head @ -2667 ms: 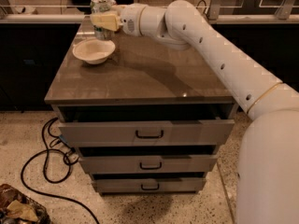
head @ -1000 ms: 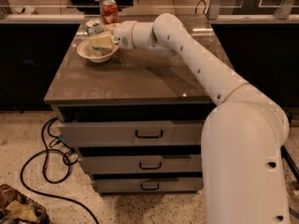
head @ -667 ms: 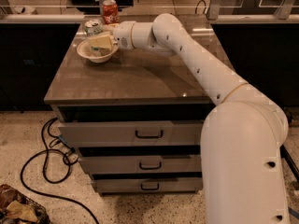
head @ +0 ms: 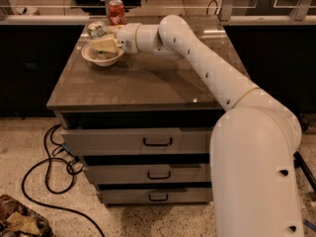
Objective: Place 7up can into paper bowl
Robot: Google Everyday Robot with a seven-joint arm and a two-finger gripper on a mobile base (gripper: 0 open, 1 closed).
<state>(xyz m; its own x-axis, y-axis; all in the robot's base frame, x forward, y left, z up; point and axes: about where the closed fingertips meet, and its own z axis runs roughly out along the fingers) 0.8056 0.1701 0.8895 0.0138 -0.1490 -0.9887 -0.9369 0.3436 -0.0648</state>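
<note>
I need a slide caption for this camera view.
Robot's tool over the paper bowl on the drawer cabinet; 7up can in the bowl, red can farther back.

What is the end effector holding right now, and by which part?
It cannot be told. The end effector is over the paper bowl, and the 7up can shows right by it in the bowl, but any grip is hidden.

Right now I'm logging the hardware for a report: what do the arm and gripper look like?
The arm is glossy white, built of smooth rounded tubular links, with small dark holes along it and a thin gold ring at one joint. No loose cables show on it. The gripper, over the bowl, is pale cream-yellow and blocky.
</note>
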